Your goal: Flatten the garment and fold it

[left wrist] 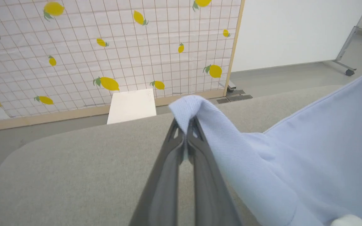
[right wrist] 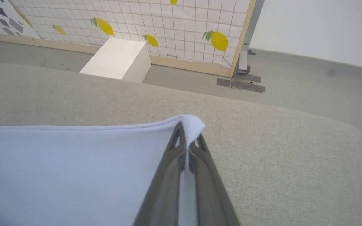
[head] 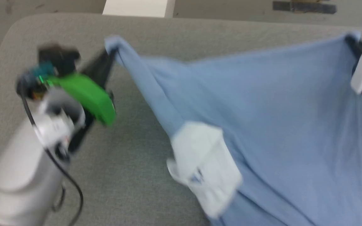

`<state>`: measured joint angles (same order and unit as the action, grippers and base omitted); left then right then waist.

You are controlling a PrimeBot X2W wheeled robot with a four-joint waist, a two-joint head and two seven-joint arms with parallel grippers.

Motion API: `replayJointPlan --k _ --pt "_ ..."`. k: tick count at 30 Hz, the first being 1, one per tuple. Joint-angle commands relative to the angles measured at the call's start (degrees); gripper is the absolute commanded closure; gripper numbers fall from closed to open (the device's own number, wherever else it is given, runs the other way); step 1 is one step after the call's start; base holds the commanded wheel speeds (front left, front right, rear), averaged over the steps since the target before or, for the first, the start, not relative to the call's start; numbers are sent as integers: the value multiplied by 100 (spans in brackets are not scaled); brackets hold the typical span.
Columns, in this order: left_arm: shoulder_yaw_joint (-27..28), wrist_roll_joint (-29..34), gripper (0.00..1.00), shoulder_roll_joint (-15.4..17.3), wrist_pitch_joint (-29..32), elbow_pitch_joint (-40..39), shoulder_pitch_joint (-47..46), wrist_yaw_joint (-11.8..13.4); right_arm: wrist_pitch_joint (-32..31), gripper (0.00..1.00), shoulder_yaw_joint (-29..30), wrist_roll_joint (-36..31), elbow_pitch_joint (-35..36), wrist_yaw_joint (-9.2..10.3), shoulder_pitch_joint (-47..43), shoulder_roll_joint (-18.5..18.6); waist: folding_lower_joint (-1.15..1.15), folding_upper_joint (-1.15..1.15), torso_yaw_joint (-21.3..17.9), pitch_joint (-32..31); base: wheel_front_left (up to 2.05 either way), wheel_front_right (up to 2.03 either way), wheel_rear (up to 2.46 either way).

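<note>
— Fingers on the left arm: what did they have?
— The left fingers (head: 101, 67) were clenched on one corner of the garment (head: 262, 110), towards the far left of the tabletop (head: 130, 175). In the left wrist view the blue cloth folded over their tips.
— Room on that side?
— Plenty. Bare grey tabletop ran from its rounded left corner to the garment's left edge, with the left arm and its green wrist cover (head: 86, 94) above it.
— And the middle?
— The garment's far edge was pulled almost straight between the two held corners, with a strip of bare tabletop between it and the far rim. The white collar (head: 204, 163) sat by the left edge, and the cloth ran out of the head view at the bottom.
— The right?
— The right fingers (head: 353, 47) were pinched tight on the other corner. The right wrist view showed bare tabletop beyond them, out to a rounded corner.
— Past the far rim?
— Floor, a white block (right wrist: 115, 59) just beyond it, and a lemon-printed grid screen (right wrist: 184, 25) behind that, well apart from the cloth.
</note>
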<state>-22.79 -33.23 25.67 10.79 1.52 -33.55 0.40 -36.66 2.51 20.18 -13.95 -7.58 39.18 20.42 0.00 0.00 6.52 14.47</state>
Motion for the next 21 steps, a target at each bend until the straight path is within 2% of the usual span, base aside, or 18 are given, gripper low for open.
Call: replayJointPlan --k 1,11,21 --pt "64 86 100 64 -8 122 -391 -59 95 100 -37 -41 5 9 241 -16 0 0 -284 -302 0 0 0" --pt "150 413 100 200 304 1209 -2660 -320 624 100 -450 -326 -471 9 1859 -301 0 0 -620 -695 0 0 0" --pt "134 669 100 236 385 1785 -4000 -364 950 100 -691 -519 -1110 9 2958 -502 0 0 -758 -877 0 0 0"
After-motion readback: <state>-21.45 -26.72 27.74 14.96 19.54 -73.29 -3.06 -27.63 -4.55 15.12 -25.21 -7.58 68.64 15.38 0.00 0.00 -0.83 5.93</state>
